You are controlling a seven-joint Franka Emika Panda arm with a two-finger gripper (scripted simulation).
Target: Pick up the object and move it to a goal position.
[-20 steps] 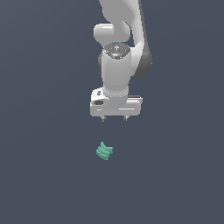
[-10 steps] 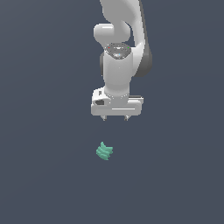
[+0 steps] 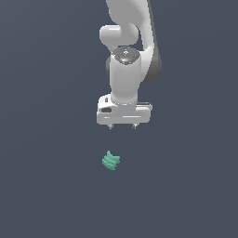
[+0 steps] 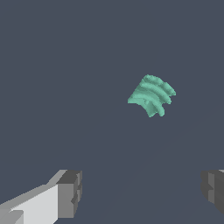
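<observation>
The teal ridged piece (image 3: 111, 161) is lying on the dark counter (image 3: 42, 186), untouched. Over the last second almost nothing is changing: the piece is sitting in the same spot, and the white gripper (image 3: 122, 126) is hanging in nearly the same place, above the piece and a little toward the exterior view's right of it, well apart from it. No descent is under way yet.

In the wrist view the jaws are standing wide, with one grey fingertip (image 4: 70, 193) at each side of the frame and nothing between them. The teal ridged piece (image 4: 151, 95) is showing beyond the fingertips, off the midline between them, so the gripper (image 4: 140, 190) is not yet centred over it.

Judgement: the task is sitting at the approach step, with the grasp not started. The next move is likely calling for a small sideways correction toward the piece, then a straight lowering until the fingertips are flanking its wavy sides. The ridged faces may be giving uneven contact, so centring matters. No goal marker is showing in either view.
</observation>
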